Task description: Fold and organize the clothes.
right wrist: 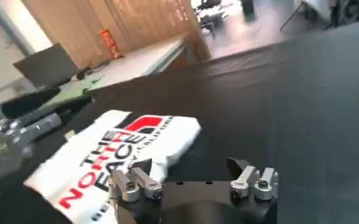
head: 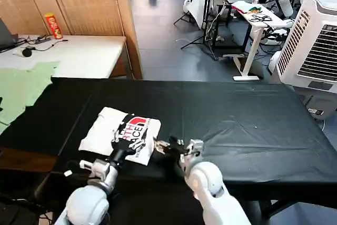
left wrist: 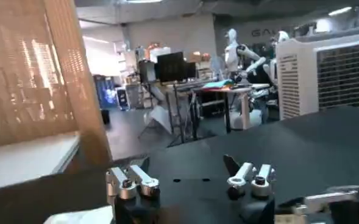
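Two tools, left (head: 125,150) and right (head: 167,146), flank one folded T-shirt (head: 113,133).

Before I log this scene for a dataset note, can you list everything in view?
T-shirt: one, white with black and red print up, folded, near-left part of the black table.
Table: one, covered in black cloth, in front of the robot.
Green garment: one, pale green, on a surface left of the table.
White desk: one, behind the green garment.
Can: one, red and yellow, standing on the white desk.
Air cooler: one, white, on the floor far right.
Left gripper: open, at the T-shirt's near edge.
Right gripper: open, just right of the T-shirt.
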You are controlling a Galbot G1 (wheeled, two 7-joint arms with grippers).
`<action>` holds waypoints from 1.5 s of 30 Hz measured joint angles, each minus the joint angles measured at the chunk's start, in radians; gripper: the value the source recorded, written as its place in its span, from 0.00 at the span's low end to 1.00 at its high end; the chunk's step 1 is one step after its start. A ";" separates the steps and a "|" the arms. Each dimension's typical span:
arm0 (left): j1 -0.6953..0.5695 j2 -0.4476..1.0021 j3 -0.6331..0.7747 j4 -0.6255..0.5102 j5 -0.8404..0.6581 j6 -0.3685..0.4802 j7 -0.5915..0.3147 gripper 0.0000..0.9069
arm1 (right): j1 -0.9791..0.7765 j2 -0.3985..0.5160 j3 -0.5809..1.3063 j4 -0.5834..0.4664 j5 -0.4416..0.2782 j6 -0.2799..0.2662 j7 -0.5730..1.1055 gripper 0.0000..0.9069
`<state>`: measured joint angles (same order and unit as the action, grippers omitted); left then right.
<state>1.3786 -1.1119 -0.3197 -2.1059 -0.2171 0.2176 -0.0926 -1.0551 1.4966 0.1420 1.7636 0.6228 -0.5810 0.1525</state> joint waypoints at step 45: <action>0.143 -0.009 -0.120 -0.010 -0.119 -0.104 -0.084 0.97 | -0.143 -0.222 0.133 0.167 -0.473 0.305 -0.070 0.97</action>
<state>1.5212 -1.1209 -0.4399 -2.1159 -0.3360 0.1133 -0.1764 -1.1978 1.2744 0.2749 1.9307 0.1500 -0.2755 0.0825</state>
